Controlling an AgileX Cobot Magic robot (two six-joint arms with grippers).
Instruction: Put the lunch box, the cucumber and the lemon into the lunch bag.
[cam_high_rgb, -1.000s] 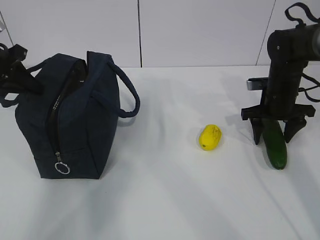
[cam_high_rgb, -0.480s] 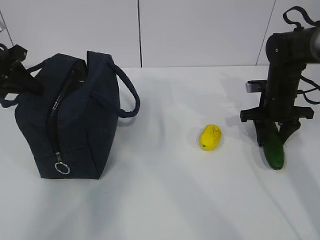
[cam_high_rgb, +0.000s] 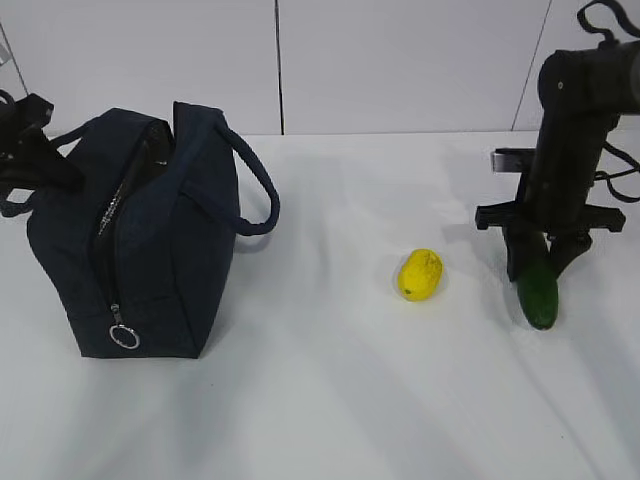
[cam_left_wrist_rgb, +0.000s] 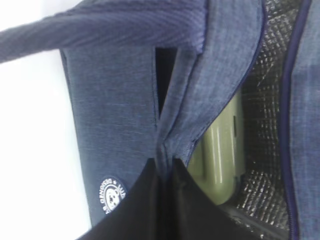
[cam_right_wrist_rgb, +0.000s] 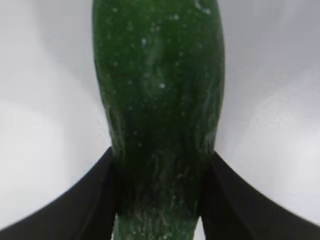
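The navy lunch bag (cam_high_rgb: 150, 250) stands at the left with its top zipper open. My left gripper (cam_high_rgb: 60, 165) is shut on a fold of fabric at the bag's rim (cam_left_wrist_rgb: 167, 150). Inside, against the silvery lining, lies the lunch box (cam_left_wrist_rgb: 220, 155) with its sage-green lid. The yellow lemon (cam_high_rgb: 421, 274) rests on the table mid-right. At the far right my right gripper (cam_high_rgb: 540, 262) points down, its fingers pressed on both sides of the dark green cucumber (cam_high_rgb: 537, 292), which fills the right wrist view (cam_right_wrist_rgb: 160, 90). The cucumber hangs steeply, its lower tip at or just above the table.
The white table (cam_high_rgb: 320, 400) spreads around the bag, with a pale panelled wall (cam_high_rgb: 400, 60) behind. One loop handle (cam_high_rgb: 262, 200) of the bag sticks out toward the lemon. A ring pull (cam_high_rgb: 124, 337) hangs at the zipper's low end.
The right gripper's fingers have closed onto the cucumber. The cucumber has swung steeper, its lower end shifting left and slightly up. The left gripper and bag have stayed put.
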